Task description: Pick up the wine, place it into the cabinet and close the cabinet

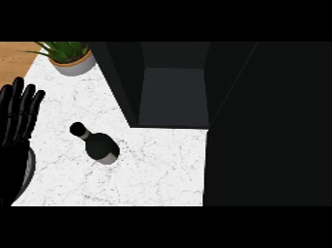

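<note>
A dark wine bottle [97,144] stands upright on the white marble counter [154,169], seen from above with its neck toward the upper left. Behind it and to the right is the black cabinet [172,94], open, with a grey inner floor and nothing inside. A large dark panel [276,126], apparently its door, fills the right side of the view. My left hand [4,145] rests open at the left edge, fingers up, well left of the bottle and apart from it. My right hand does not show.
A potted green plant [69,57] in a pale pot sits at the counter's far left corner, beside the cabinet's left wall. A wooden surface [4,63] lies beyond the counter's left edge.
</note>
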### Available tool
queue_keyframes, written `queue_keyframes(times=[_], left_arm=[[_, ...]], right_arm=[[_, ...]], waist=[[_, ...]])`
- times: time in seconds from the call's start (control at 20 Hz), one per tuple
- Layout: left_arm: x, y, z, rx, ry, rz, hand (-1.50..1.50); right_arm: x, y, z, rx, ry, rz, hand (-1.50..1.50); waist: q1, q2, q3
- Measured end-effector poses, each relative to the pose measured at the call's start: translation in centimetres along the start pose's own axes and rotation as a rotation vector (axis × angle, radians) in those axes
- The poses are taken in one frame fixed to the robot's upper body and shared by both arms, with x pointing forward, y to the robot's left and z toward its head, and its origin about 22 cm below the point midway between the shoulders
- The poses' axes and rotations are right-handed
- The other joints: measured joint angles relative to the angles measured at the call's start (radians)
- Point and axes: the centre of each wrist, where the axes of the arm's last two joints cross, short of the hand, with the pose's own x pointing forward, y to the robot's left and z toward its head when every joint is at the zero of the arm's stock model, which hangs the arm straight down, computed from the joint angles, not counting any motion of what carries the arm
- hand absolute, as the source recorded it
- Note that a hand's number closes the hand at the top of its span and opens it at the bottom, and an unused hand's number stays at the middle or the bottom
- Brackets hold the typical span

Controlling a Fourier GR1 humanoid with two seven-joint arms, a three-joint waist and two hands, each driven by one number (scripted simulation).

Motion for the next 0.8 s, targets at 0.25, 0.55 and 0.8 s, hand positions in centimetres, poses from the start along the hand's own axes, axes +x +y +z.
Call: queue_keyframes(times=[0.25,0.55,0.8], left_arm=[[0.1,0.4,-0.5,-0.108,-0.061,0.092,-1.50],[-0.8,0.8,-0.9,-0.267,0.032,0.320,-1.50],[1.4,2.5,-1.7,-0.321,0.080,0.392,-1.50]], right_arm=[[1.7,0.2,0.8,-0.028,-0.018,0.005,-1.50],[3.2,1.7,2.4,0.048,0.059,-0.150,-1.50],[5.9,3.1,4.0,0.086,0.087,-0.200,-1.50]], waist=[[-0.018,0.016,0.016],[-0.027,0.021,0.021],[-0.022,0.021,0.022]])
